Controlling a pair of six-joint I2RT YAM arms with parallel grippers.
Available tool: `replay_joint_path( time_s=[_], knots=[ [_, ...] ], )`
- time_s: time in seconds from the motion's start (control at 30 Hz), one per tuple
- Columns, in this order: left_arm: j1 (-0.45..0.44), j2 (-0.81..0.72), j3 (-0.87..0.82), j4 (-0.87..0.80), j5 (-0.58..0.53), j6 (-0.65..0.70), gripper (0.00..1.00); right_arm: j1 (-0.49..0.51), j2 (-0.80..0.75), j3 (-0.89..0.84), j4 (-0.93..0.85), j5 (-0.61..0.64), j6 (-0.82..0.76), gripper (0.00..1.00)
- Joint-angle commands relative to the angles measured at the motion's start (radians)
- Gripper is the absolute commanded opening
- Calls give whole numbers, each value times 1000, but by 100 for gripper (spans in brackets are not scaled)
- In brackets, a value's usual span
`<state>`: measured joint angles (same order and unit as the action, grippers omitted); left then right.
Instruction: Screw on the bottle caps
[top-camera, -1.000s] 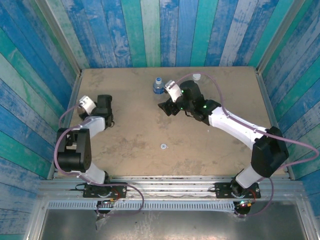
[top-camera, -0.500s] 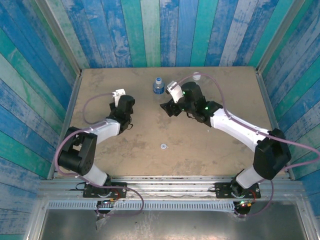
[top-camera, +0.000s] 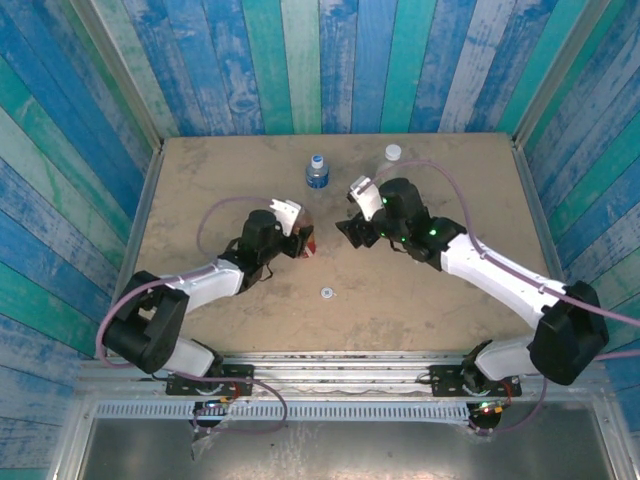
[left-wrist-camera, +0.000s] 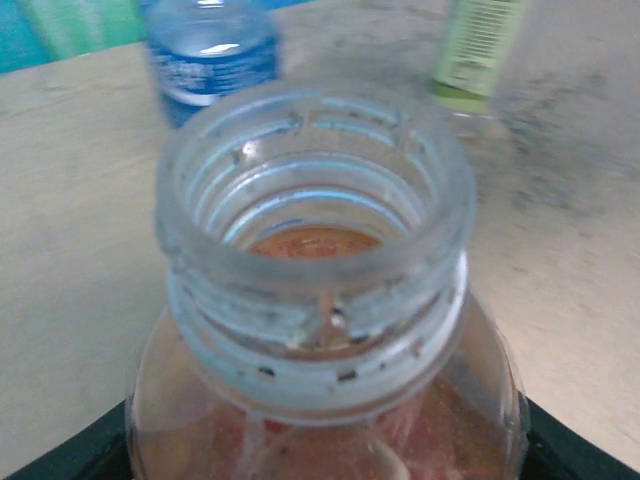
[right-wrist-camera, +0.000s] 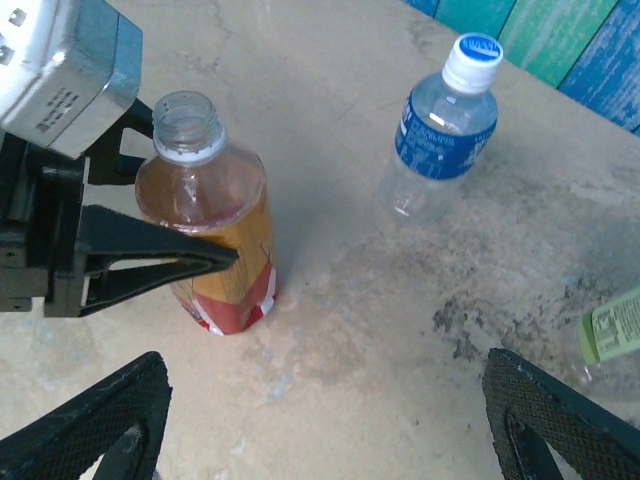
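Steadying the open bottle is judged the step in hand: the left pincer (top-camera: 299, 240) is clenched on the orange bottle (right-wrist-camera: 200, 190), upright near the middle of the tabletop (top-camera: 200, 170), its threaded neck bare. A small pale disc (top-camera: 327, 293) lies at 5 o'clock of it, well apart; a cap is best set square on the threads before any turning. The blue-label bottle (top-camera: 317, 172), capped, stands at 12 o'clock. The right pincer (top-camera: 352, 229) hangs released and empty at 3 o'clock. The pale bottle (top-camera: 393, 155), capped, stands near the far edge at 1 o'clock. Open room is found toward 6 o'clock.
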<state>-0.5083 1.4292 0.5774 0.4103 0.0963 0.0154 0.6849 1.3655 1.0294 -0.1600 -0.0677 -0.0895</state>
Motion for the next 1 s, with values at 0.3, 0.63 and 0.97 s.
replay_joint_path(
  time_s=[0.3, 0.63, 0.97],
  knots=[
    [-64, -18, -47, 80, 192, 160, 60, -2, -89, -80, -45, -18, 11, 84],
    [-64, -77, -128, 217, 157, 167, 94, 10, -89, -81, -48, -23, 23, 83],
    [-64, -73, -183, 345, 208, 156, 94, 16, -79, -91, -42, -24, 38, 83]
  ],
)
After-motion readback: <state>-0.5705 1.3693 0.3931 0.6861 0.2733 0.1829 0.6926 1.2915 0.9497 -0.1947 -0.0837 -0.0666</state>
